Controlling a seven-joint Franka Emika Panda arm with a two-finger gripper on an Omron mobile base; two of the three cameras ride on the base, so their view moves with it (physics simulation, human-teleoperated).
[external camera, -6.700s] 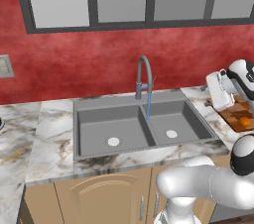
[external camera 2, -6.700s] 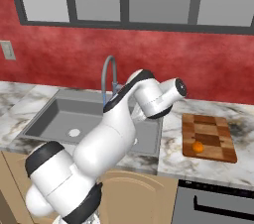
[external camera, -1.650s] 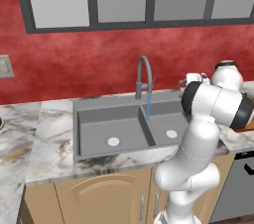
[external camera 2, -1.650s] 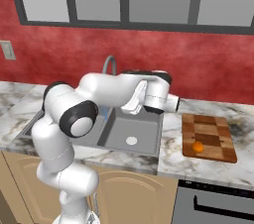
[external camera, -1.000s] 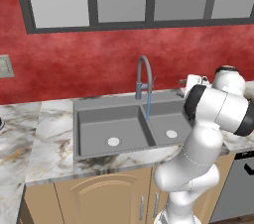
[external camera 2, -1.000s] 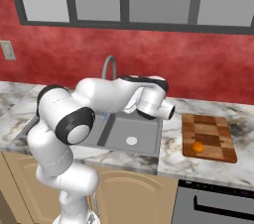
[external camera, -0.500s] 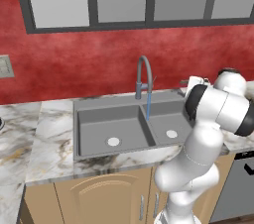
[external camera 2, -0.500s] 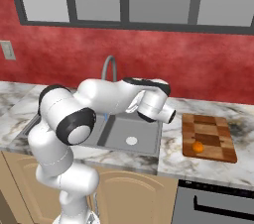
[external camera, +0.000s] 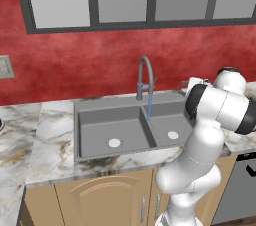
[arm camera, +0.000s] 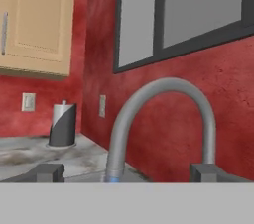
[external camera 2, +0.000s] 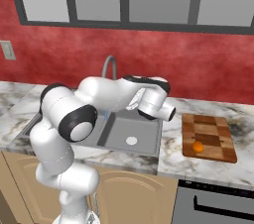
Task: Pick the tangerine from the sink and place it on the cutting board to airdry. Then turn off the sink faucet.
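Tangerine (external camera 2: 198, 146) sat on cutting board (external camera 2: 207, 137), frame right; first step looked done. Faucet (external camera: 145, 84) ran; your claw (arm camera: 126, 172) was released, empty. You had shutoff left.

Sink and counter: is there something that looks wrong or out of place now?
Only one thing: a thin blue stream runs from the faucet into the sink, so the water is on. The tangerine sits on the cutting board, which lies flat on the counter. Nothing looks spilled or damaged.

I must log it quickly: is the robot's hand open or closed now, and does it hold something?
Hand: open, holding nothing; tall grey metal gooseneck faucet lies ahead.
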